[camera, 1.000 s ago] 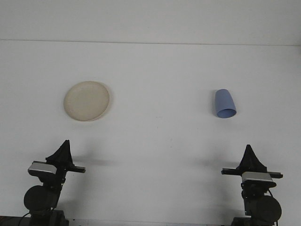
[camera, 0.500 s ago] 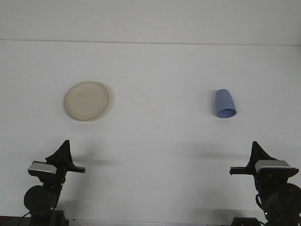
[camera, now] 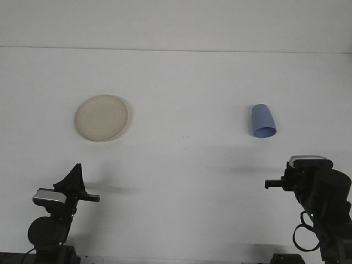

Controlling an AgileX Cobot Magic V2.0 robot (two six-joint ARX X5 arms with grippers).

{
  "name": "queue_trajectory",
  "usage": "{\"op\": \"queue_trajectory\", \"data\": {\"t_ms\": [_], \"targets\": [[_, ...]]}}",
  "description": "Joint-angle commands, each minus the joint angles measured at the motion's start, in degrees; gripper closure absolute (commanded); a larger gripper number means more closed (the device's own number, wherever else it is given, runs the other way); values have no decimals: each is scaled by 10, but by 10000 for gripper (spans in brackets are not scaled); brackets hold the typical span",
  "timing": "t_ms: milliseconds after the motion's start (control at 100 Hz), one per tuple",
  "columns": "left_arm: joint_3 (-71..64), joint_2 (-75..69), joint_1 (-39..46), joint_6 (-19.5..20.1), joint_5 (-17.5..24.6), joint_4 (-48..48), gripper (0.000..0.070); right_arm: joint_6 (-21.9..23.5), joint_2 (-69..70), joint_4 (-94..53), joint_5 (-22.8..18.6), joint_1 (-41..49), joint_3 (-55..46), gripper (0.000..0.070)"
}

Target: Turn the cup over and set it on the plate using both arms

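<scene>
You are looking at the blue plastic cup [camera: 263, 122] lying toward 11 o'clock of the right gripper [camera: 275, 184], the nearer arm; I cannot tell its jaws' state.

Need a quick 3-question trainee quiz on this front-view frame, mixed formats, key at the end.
1. True or false: the blue cup already sits on the plate.
2. Which arm is on the cup's side of the table?
A. left arm
B. right arm
C. neither
3. Fill in: the cup lies on its ____, with the open mouth facing the robot.

Key
1. False. The cup lies on the bare table, far to the right of the plate.
2. B. The right arm is just below the cup in the picture; the left arm is below the plate.
3. side
</scene>
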Motion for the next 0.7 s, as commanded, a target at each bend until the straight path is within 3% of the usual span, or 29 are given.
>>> {"op": "queue_trajectory", "data": {"t_ms": [0,130,190,240,350,400,690], "targets": [[-11,-1,1,0,-1,9,690,7,0,0,-2,0,8,699],[-11,-1,1,0,-1,9,690,7,-2,-1,-1,0,8,697],[-11,-1,1,0,-1,8,690,7,-4,-3,-1,0,8,663],[-11,-1,1,0,-1,9,689,7,-5,-5,-1,0,8,578],[-11,-1,1,0,-1,8,690,7,-5,-10,-1,0,8,315],[-11,-1,1,0,-1,8,690,7,-6,-12,-1,0,8,252],[-11,-1,1,0,-1,8,690,8,11,16,6,0,8,236]]}}
